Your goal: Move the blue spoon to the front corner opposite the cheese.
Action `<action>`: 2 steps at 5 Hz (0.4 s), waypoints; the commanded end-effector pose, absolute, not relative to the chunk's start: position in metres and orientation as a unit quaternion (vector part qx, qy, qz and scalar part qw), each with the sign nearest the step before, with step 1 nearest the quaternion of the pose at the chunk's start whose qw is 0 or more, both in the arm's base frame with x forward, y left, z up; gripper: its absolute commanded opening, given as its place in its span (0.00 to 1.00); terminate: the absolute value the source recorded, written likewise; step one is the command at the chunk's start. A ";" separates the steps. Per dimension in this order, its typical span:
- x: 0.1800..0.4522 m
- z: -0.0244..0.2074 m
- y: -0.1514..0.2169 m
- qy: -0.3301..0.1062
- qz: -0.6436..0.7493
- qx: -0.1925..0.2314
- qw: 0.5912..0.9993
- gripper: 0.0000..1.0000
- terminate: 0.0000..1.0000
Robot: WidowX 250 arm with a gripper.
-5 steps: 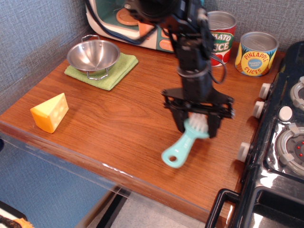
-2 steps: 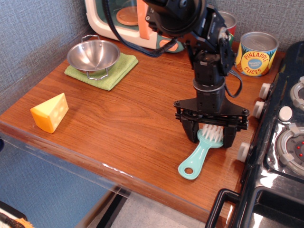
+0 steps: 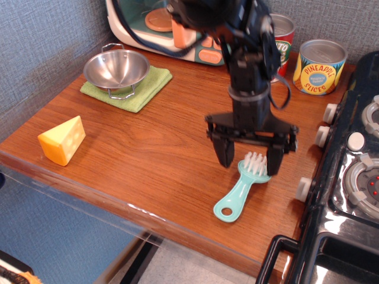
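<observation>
The spoon (image 3: 241, 188) lies flat on the wooden counter (image 3: 148, 148), well apart from the cheese (image 3: 61, 139), near the front edge beside the stove (image 3: 349, 195). The gripper (image 3: 249, 164) is spread wide, holding nothing; the spoon's bristled head sits between its fingertips, seemingly just below. A good finish is a straight lift, fingers clear of the head.

The wooden countertop (image 3: 148, 154) carries the cheese (image 3: 61, 139) near its front left corner, a green cloth (image 3: 127, 89) under a metal bowl (image 3: 115, 68), two cans (image 3: 320, 66) at the back, and the blue spoon (image 3: 241, 186) front right.
</observation>
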State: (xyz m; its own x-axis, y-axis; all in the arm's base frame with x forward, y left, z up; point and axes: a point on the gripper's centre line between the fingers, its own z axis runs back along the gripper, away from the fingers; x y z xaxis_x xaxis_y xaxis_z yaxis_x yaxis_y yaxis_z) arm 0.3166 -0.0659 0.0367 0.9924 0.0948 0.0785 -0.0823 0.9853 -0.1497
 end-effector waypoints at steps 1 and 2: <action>0.324 0.119 -0.022 -0.098 0.008 -0.039 0.994 1.00 0.00; 0.334 0.113 -0.004 -0.083 -0.008 -0.027 0.996 1.00 0.00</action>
